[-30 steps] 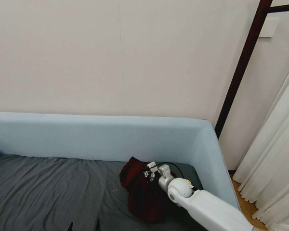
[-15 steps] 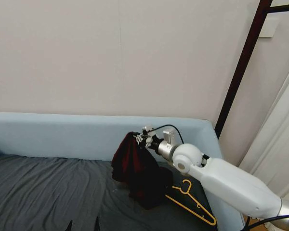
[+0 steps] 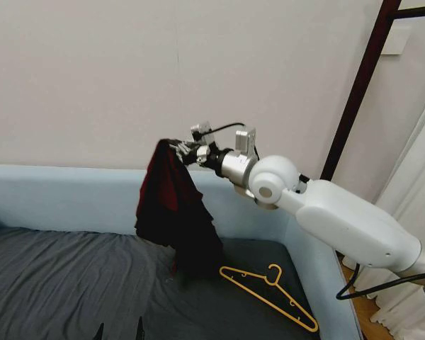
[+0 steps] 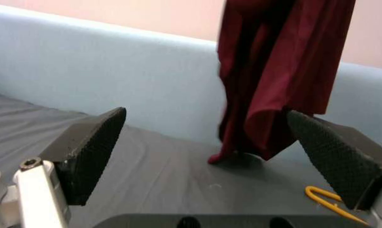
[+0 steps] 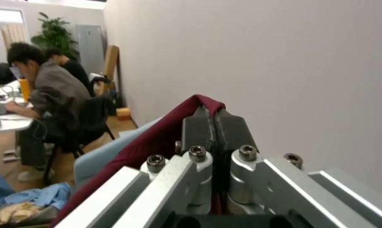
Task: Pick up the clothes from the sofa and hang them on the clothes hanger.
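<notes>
R gripper (image 3: 178,148): up high in front of the wall (image 3: 92,78), above the top of the backrest (image 3: 71,198); arm reaches in from robot's right.
R fingers (image 5: 197,128): pressed together, pinching a fold at the top edge of the dark red garment (image 3: 176,212). R wrist view shows cloth draped over the closed tips.
Garment pos.: hangs from that one pinched point, falling in long folds in front of the backrest and wider lower down. Bottom hem is low, close to the grey seat (image 3: 57,283); can't tell if it touches.
Garment, L wrist view: hangs farther off, in front of the backrest, seen between the two pads.
Yellow hanger (image 3: 269,292): lies flat on the grey seat, bare, just beside the garment's hem on robot's right, near the sofa's right end. Hook end points toward the backrest.
L gripper (image 3: 120,331): low, at the bottom edge of head view, over the grey seat, well apart from the garment. Black textured pads (image 4: 92,147) spread wide, nothing between them.
Sofa (image 3: 304,234): light blue backrest and side panel; seat fabric grey, wrinkled.
Rack pole (image 3: 354,99): dark, by the wall past the sofa's right end, w/ white curtain (image 3: 411,227) beside it.
</notes>
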Available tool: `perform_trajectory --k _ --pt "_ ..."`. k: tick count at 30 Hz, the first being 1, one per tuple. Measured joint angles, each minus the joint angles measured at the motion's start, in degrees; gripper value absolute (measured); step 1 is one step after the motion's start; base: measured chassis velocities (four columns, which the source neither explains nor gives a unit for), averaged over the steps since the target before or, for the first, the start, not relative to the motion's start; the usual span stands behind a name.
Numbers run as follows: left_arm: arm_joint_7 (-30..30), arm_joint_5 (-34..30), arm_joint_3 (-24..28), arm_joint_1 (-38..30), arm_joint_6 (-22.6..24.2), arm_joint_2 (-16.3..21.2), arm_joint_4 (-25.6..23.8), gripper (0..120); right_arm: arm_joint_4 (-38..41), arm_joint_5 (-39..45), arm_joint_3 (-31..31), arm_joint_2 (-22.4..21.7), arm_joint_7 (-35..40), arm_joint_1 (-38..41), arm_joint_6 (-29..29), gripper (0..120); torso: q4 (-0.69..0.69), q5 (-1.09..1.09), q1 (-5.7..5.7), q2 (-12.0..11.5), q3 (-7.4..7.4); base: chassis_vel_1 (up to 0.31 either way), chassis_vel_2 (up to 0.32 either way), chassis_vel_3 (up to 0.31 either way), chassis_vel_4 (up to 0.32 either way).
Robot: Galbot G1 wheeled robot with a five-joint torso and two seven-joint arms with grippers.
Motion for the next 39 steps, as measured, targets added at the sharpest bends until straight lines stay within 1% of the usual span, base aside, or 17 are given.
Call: perform_trajectory --k 2,5,6,7,10,11,12,13,14,15,16,18,19,22,26,34,39 --pt "0.0 0.0 0.0 0.3 -0.1 -0.1 0.0 100 0.3 -0.1 0.1 -0.7 -0.6 -1.2 0.6 0 0.02 0.00 0.00 0.0 0.00 0.000 0.000 0.000 0.000" --pt "-0.1 0.1 0.0 0.9 -0.5 -0.1 0.5 100 1.4 -3.1 0.5 -5.2 -2.0 -9.7 2.2 0 -0.01 0.02 0.00 0.0 0.00 0.000 0.000 0.000 0.000" --pt "-0.1 0.1 0.0 0.9 -0.5 -0.1 0.5 100 1.4 -3.1 0.5 -5.2 -2.0 -9.7 2.2 0 -0.01 0.02 0.00 0.0 0.00 0.000 0.000 0.000 0.000" --pt "-0.1 0.2 0.0 1.0 -0.5 0.0 0.6 100 1.6 -4.3 1.0 -6.6 -2.3 -12.9 2.5 0 -0.03 0.04 0.00 0.0 0.00 0.000 0.000 0.000 0.000" --pt "-0.1 0.2 0.0 1.0 -0.4 0.3 0.9 100 0.5 -12.2 5.0 -10.2 -3.6 -30.5 5.0 0 -0.04 0.03 0.00 0.0 0.00 0.000 0.000 0.000 0.000" --pt "-0.1 0.2 0.0 1.0 -0.4 0.3 0.9 100 0.5 -12.2 5.0 -10.2 -3.6 -30.5 5.0 0 -0.04 0.03 0.00 0.0 0.00 0.000 0.000 0.000 0.000" --pt "-0.1 0.2 0.0 1.0 -0.2 0.3 0.9 100 -0.7 -14.5 5.9 -10.5 -4.5 -34.9 6.0 0 -0.04 0.04 0.00 0.0 0.00 0.000 0.000 0.000 0.000" --pt "-0.1 0.2 -0.1 0.8 0.1 0.3 0.9 100 -3.7 -18.4 7.6 -10.3 -6.4 -42.4 7.9 0 -0.06 0.10 0.00 0.0 0.02 0.000 0.000 0.000 0.000" --pt "-0.1 0.1 -0.1 0.8 0.3 0.2 0.9 100 -6.2 -20.7 9.2 -9.9 -8.0 -46.6 9.4 0 -0.06 0.09 0.00 0.0 0.01 0.000 0.000 0.000 0.000" --pt "-0.1 0.1 -0.1 0.8 0.3 0.2 0.9 100 -6.2 -20.7 9.2 -9.9 -8.0 -46.6 9.4 0 -0.06 0.09 0.00 0.0 0.01 0.000 0.000 0.000 0.000" --pt "0.0 0.1 -0.1 0.8 0.5 0.1 0.9 100 -9.9 -23.3 11.2 -9.1 -10.2 -51.4 11.5 0 -0.05 0.04 0.00 0.0 0.00 0.000 0.000 0.000 0.000" --pt "0.0 0.1 0.0 1.0 0.7 -0.1 1.2 100 -15.7 -26.3 12.9 -8.3 -12.8 -56.0 14.1 0 -0.04 0.06 0.00 0.0 0.00 0.000 0.000 0.000 0.000" --pt "0.0 0.2 0.1 1.1 0.7 -0.1 1.3 100 -17.8 -27.5 13.5 -8.2 -13.6 -56.9 14.9 0 0.00 0.06 -0.01 0.0 0.00 0.000 0.000 0.000 0.000" --pt "0.0 0.2 0.3 1.1 0.7 -0.1 1.7 100 -21.4 -30.1 14.2 -8.7 -15.3 -57.8 16.0 0 0.00 0.01 -0.01 0.0 0.00 0.000 0.000 0.000 0.000" --pt "0.0 0.2 0.6 0.5 0.7 0.2 2.3 100 -24.6 -34.2 15.0 -10.0 -17.5 -57.8 17.4 0 -0.03 0.02 0.00 0.0 0.00 0.000 0.000 0.000 0.000" --pt "-0.1 0.2 1.3 -0.4 0.8 1.1 3.2 100 -29.5 -38.6 17.0 -10.5 -19.1 -54.5 18.9 0 0.00 0.02 0.00 0.0 0.00 0.000 0.000 0.000 0.000" --pt "-0.1 -0.2 1.7 -1.3 1.1 1.8 3.9 100 -30.2 -43.2 18.1 -11.1 -17.9 -54.9 19.0 0 -0.01 0.02 0.00 0.0 0.00 0.000 0.000 0.000 0.000"
